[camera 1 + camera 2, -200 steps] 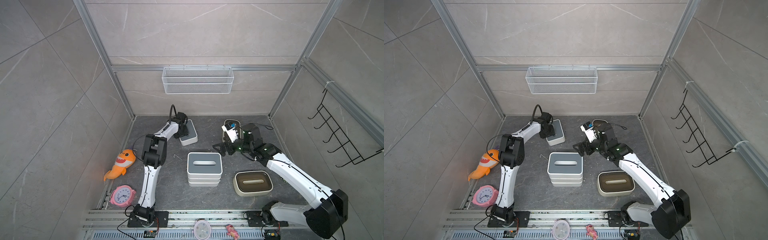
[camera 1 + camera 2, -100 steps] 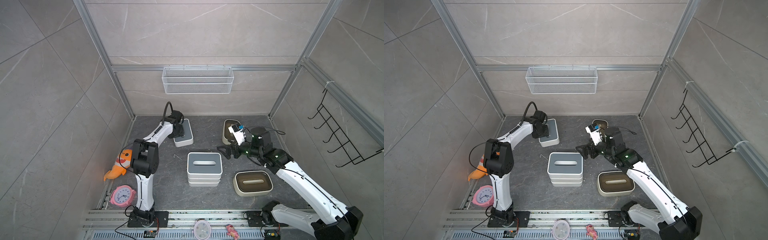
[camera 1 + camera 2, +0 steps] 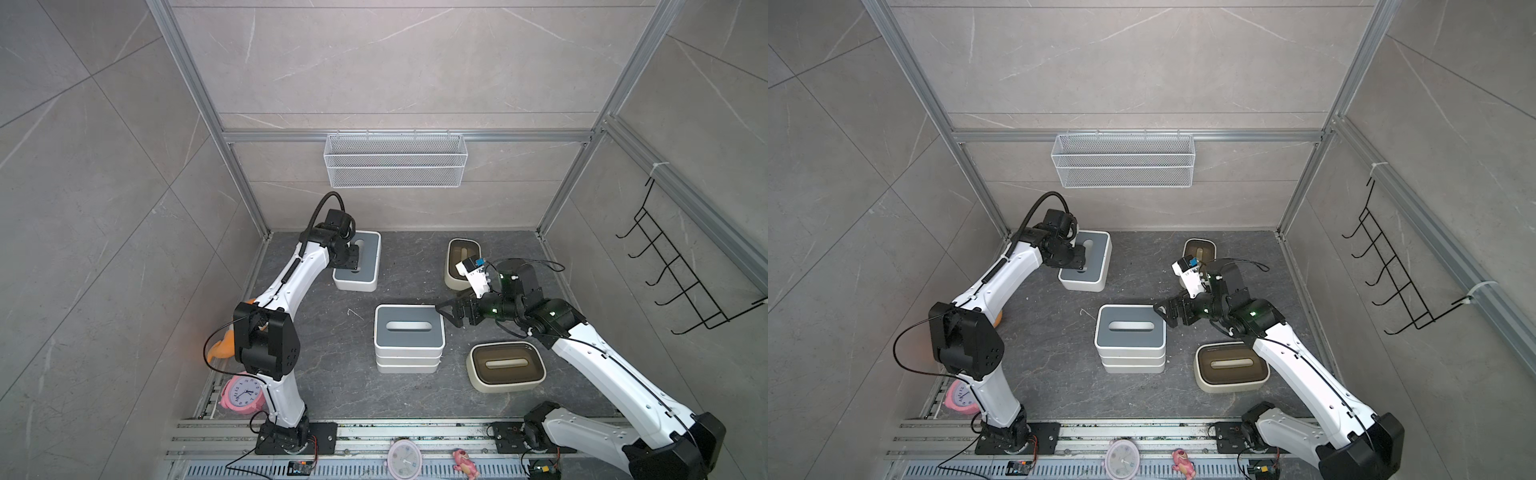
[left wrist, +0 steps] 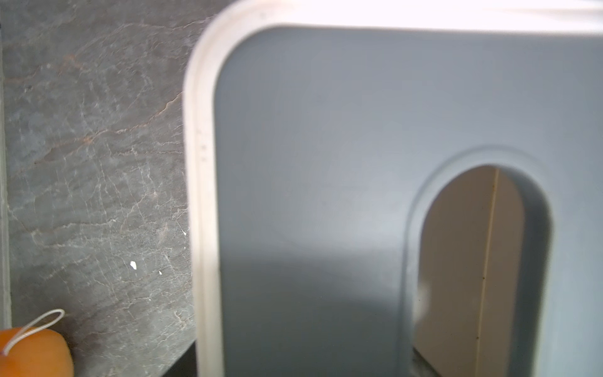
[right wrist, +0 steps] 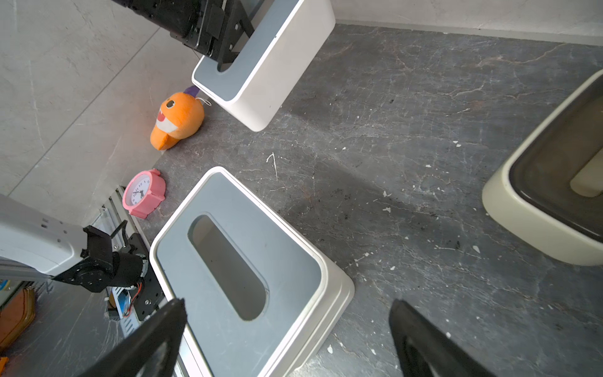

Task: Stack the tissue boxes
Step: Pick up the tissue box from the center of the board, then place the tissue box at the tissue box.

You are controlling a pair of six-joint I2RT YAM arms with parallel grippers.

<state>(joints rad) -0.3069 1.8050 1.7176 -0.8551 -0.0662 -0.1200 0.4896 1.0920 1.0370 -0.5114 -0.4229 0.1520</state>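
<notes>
- Three-box stack (image 3: 409, 332) mid-floor, grey lid on top.
- L gripper (image 3: 353, 267) clamped on another grey-lid box (image 3: 369, 266) (fingers at its slot) — back left.
- R gripper (image 3: 444, 316) spread wide, empty — beside stack's far right corner.
- Cream box (image 3: 505, 365) front right; 2nd cream box (image 3: 459, 254) back right.

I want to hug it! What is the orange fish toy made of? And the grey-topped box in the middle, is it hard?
The orange fish toy looks like soft plush cloth: it is fuzzy and puffy, with a little string loop. The grey-topped box looks like hard plastic: smooth white walls with a faint shine, rounded moulded corners and a dull matte grey lid. It might be coated metal instead; the look alone cannot settle that.
</notes>
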